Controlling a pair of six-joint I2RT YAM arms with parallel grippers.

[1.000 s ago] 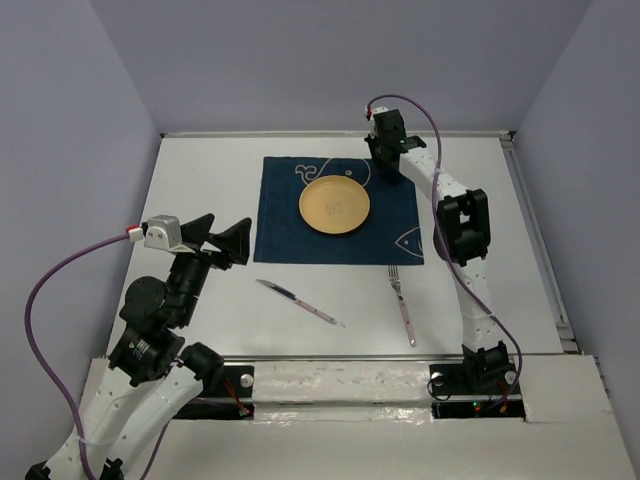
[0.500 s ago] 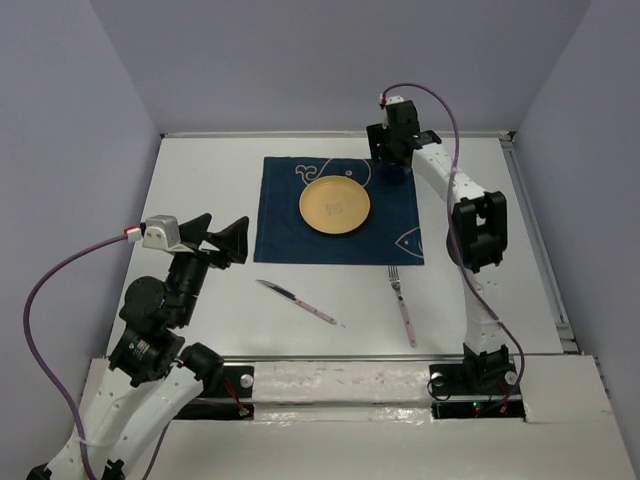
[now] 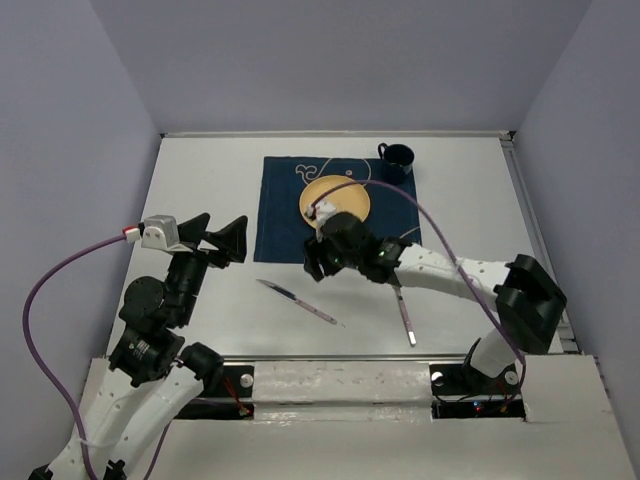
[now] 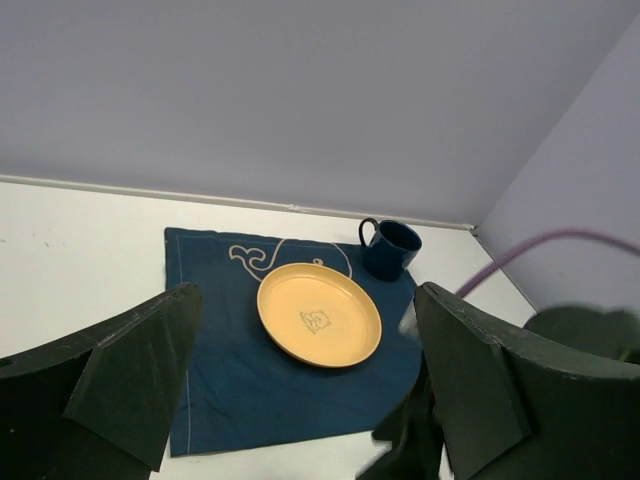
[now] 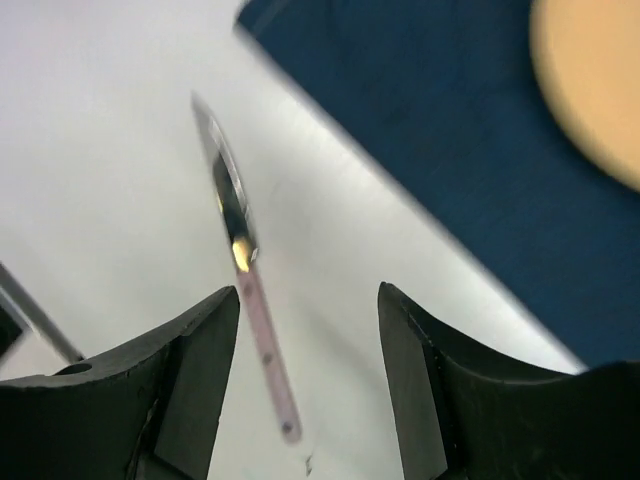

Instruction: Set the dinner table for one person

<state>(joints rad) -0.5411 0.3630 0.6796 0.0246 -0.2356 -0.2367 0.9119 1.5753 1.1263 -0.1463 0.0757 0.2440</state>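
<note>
Dinner table (image 3: 200, 190) white, filling view beneath both arms. Navy placemat (image 3: 285, 235) at far centre, yellow plate (image 3: 345, 195) on it, dark mug (image 3: 396, 158) at mat's far right corner. Knife (image 3: 300, 302) and fork (image 3: 404, 312) flat on bare top nearer bases, well apart. Right gripper (image 3: 314, 264) low by near mat edge, fingers spread, nothing held, knife framed between them in wrist view. Left gripper (image 3: 218, 240) raised at left, fingers wide apart, empty.

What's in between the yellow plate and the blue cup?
Just the navy placemat with its white whale drawing; nothing else sits between the plate and cup. The left wrist view shows it best.
</note>
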